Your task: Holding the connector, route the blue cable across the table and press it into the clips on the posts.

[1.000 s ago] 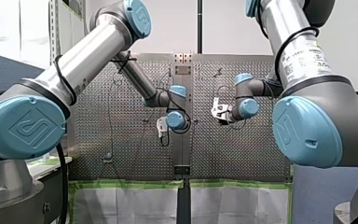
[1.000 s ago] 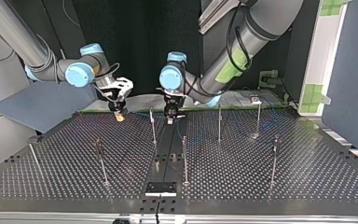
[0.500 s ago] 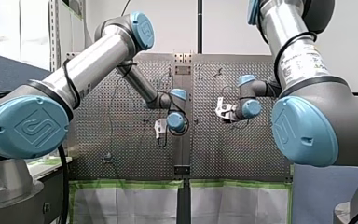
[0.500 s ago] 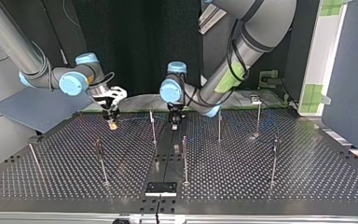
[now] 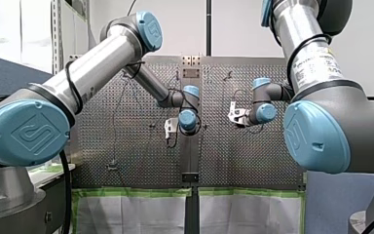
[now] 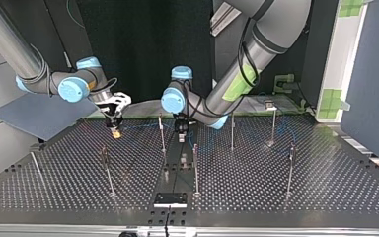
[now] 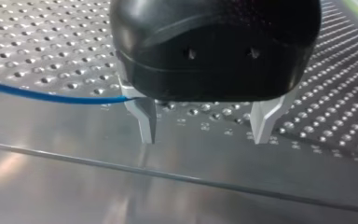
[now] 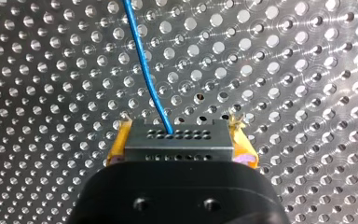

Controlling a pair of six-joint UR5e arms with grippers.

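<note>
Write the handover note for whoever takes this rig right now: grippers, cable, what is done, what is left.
Grippers: my right gripper is shut on the connector, with its yellow pads on either side. My left gripper is open and holds nothing.
Cable: the blue cable leaves the connector and runs ahead over the table. By my left gripper it comes up to the outside of one finger.
Done: the connector is in hand.
To do: no view shows the cable seated on any of the posts. Route it across and press it in at each.
</note>
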